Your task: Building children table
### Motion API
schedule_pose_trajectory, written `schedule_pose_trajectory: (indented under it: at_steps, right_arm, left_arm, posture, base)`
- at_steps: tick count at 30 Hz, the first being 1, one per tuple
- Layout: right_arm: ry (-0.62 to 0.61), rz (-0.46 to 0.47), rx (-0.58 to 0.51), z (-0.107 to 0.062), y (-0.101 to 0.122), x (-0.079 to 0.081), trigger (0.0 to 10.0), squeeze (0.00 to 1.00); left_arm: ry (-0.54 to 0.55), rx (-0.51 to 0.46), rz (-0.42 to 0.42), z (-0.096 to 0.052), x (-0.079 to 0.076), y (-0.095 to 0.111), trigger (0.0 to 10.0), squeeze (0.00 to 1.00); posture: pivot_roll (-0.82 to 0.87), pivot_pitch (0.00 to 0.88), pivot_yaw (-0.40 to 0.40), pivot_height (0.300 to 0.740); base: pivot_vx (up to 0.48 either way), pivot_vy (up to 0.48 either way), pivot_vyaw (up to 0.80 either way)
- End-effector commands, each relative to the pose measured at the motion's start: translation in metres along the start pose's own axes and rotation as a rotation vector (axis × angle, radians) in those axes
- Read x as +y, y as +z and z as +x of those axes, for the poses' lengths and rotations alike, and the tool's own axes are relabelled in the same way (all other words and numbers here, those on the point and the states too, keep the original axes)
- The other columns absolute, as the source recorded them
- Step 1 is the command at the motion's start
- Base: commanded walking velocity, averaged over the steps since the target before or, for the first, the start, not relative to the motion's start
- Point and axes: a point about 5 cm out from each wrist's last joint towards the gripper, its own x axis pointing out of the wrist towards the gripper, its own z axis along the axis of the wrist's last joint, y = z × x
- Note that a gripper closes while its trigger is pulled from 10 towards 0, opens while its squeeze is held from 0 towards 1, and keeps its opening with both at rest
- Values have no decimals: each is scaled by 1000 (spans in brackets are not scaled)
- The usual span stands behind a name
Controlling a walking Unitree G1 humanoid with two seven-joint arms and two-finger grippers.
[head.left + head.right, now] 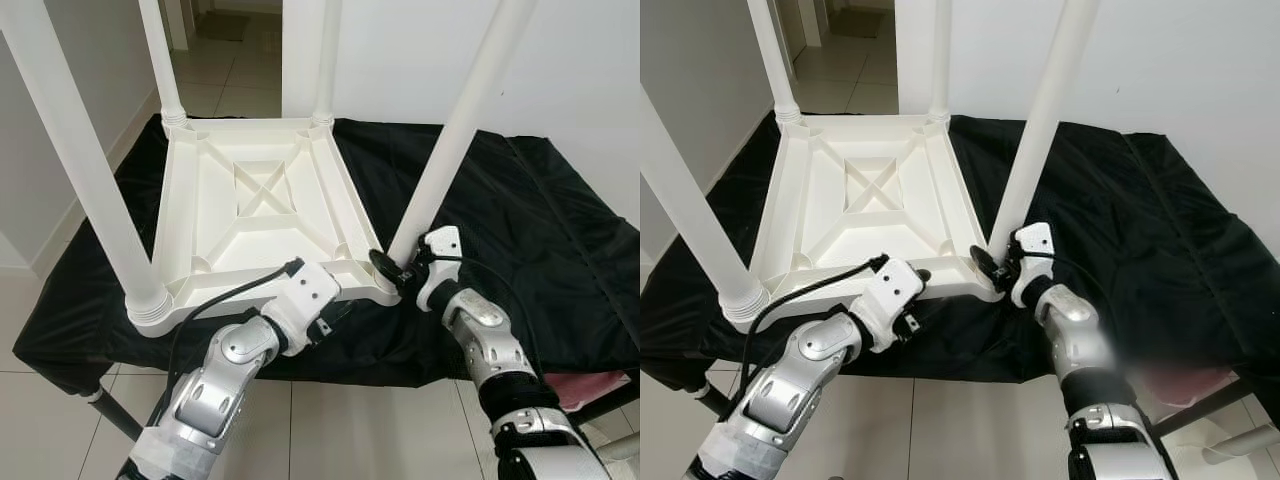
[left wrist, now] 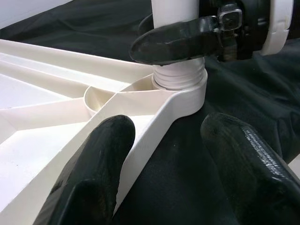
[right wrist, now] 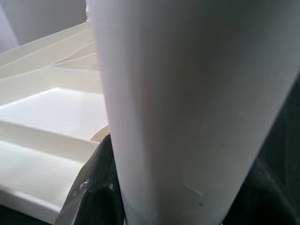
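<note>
Table (image 1: 250, 205), white plastic, lies upside down on black cloth (image 1: 520, 220), ribbed underside up, four legs pointing upward. Right gripper (image 1: 392, 268) clamps the near-right leg (image 1: 450, 140) at its base. Left gripper (image 2: 164, 164), fingers spread, straddles the table's near edge.

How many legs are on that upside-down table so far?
4, one at each corner of the tabletop: near-left leg, far-left leg, far-right leg, and near-right leg, which the right gripper grips at its base.
</note>
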Motion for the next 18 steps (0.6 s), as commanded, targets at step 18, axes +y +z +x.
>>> schedule_pose_trajectory:
  at_steps: [18]
  right_arm:
    - [-399,61,-19,-2,0,31,10000,0]
  left_arm:
    - [3,22,2,0,-1,-4,10000,0]
  posture:
    - [-2,52,-33,740]
  base:
    - [0,0,0]
